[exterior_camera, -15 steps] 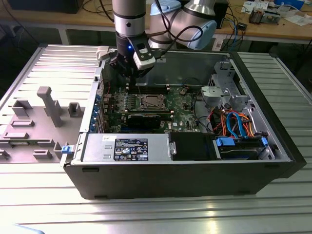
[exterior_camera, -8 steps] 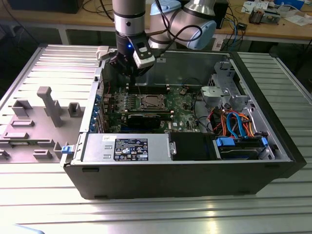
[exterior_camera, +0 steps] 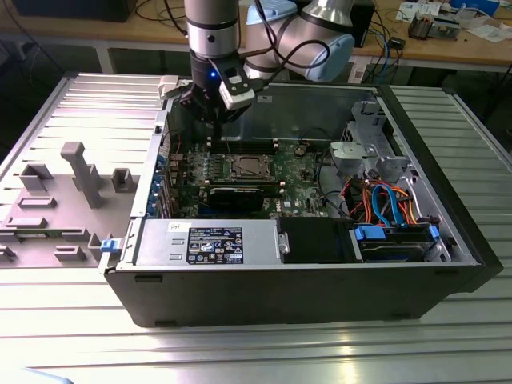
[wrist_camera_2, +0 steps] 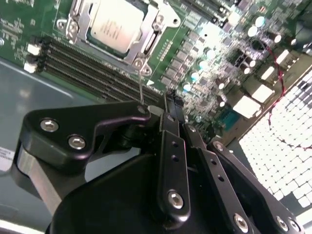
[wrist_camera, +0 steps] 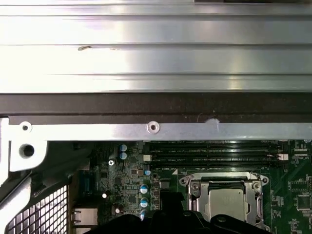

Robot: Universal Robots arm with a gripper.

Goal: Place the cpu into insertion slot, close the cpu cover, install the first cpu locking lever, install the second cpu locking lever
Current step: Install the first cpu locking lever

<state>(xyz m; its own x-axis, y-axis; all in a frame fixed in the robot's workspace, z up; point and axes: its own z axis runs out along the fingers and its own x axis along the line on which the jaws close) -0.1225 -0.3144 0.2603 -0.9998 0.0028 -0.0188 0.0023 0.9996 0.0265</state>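
Note:
The cpu (wrist_camera_2: 114,24) lies flat in the insertion slot (exterior_camera: 248,166) on the green board, its silver top showing in both wrist views (wrist_camera: 225,202). The pin field is hidden under it. The cpu cover (wrist_camera_2: 146,45) lies down around the chip as a silver frame. A thin wire locking lever (wrist_camera_2: 141,83) stands up from the socket's corner and reaches my gripper's tip. My gripper (wrist_camera_2: 168,108) hangs just above the board beside the socket, at the case's back left in the exterior view (exterior_camera: 216,120), with its black fingers drawn together. I cannot tell whether they clamp the lever.
Long memory slots (wrist_camera_2: 87,63) run beside the socket. The case's metal wall (wrist_camera: 156,129) is close behind. A black graphics card (exterior_camera: 236,196), the power supply (exterior_camera: 208,244) and a drive cage with cables (exterior_camera: 384,200) fill the case. A grey fixture (exterior_camera: 80,172) stands on the exterior view's left.

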